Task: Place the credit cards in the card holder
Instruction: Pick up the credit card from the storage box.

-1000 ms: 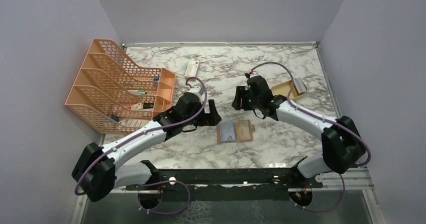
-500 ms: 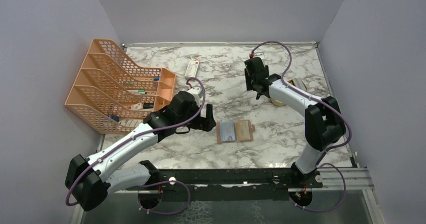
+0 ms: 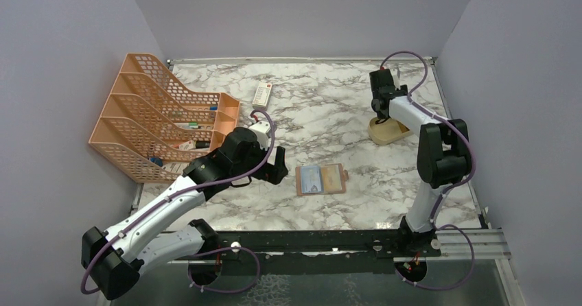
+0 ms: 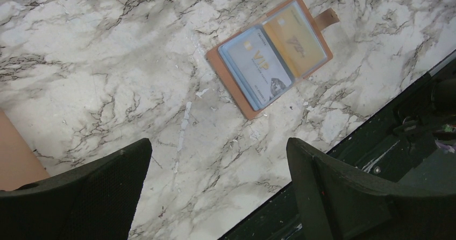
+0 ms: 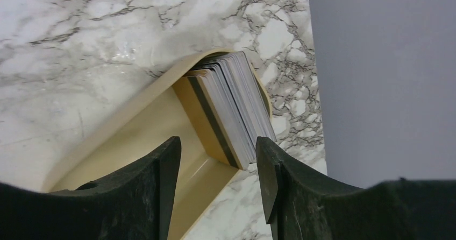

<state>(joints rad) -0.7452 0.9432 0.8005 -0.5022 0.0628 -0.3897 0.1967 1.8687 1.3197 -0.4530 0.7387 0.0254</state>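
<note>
My right fingers are spread, empty, above the credit cards stacked on edge in the tan tray. Risk: they're packed tight, so I may pinch several or drag the tray. My left fingers are spread too, beside the open card holder on the counter.

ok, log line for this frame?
left pincer: open | right pincer: open over card stack in tan box | card holder: open, two cards in
</note>
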